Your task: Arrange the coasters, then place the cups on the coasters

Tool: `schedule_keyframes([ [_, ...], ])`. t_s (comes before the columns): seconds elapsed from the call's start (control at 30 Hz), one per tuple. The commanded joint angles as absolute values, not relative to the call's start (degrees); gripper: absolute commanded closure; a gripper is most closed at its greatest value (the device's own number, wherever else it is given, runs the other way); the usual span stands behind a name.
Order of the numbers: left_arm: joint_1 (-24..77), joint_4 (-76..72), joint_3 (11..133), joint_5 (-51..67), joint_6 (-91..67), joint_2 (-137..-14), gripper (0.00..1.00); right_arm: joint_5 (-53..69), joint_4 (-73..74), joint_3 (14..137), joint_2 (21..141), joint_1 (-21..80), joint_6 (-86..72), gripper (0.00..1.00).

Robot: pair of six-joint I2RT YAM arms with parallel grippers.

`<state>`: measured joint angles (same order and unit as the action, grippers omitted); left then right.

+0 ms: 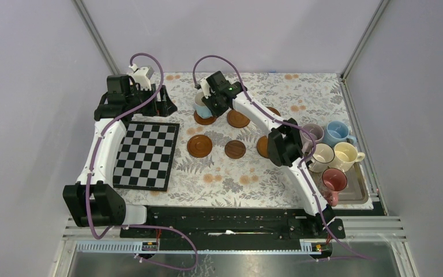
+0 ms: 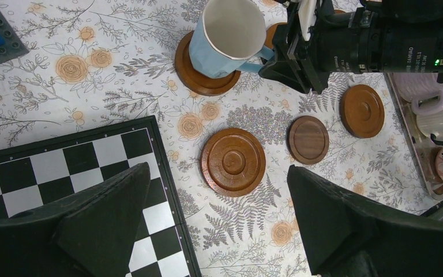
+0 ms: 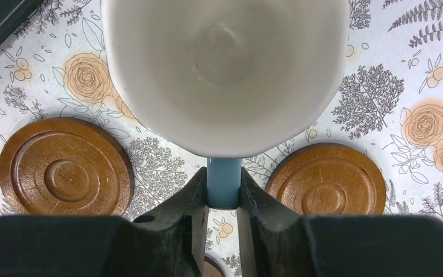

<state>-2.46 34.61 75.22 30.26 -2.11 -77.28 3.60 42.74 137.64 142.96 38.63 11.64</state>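
The right gripper (image 3: 224,193) has its fingers clamped on the handle of a light blue mug (image 3: 225,69), gripping it from both sides. The mug is upright with its mouth open to the wrist camera. It sits over an orange-brown coaster (image 2: 205,83) just past the far right corner of the chequered board (image 1: 147,154). Its base seems to touch the coaster, but I cannot tell whether it rests there fully.

The left gripper (image 2: 218,170) hangs above the board's far right edge with its fingers wide apart and nothing between them.

The other five coasters lie on the floral tabletop (image 1: 248,179) to the right of the board. A large orange-brown one (image 1: 199,145) is just beside the board, and a smaller dark brown one (image 1: 235,149) is next along. Another (image 1: 237,118) is beside the mug's coaster. Two more are partly hidden by the right arm.

Well to the right of the board, a grey metal tray (image 1: 357,193) holds five mugs close together:
- lilac-grey mug (image 1: 313,134)
- second light blue mug (image 1: 335,133)
- white-cream mug (image 1: 323,156)
- yellow-cream mug (image 1: 346,154)
- pinkish red mug (image 1: 334,180)
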Motion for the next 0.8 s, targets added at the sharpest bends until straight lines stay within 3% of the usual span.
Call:
schedule_keyframes([
  [0.0, -2.8, 31.7, 74.8, 31.9, -3.0, -75.3, 0.01, 3.3, 41.5, 136.2, 137.7, 39.1, 11.3, 0.73],
  [0.33, -3.0, 31.7, 74.7, 32.2, -3.2, -75.3, 0.01, 3.7, 41.3, 134.9, 137.1, 39.1, 11.3, 0.82],
  [0.77, -3.1, 31.2, 74.3, 32.5, -3.6, -75.3, 0.01, 4.4, 40.9, 132.1, 135.3, 39.1, 10.9, 0.83],
])
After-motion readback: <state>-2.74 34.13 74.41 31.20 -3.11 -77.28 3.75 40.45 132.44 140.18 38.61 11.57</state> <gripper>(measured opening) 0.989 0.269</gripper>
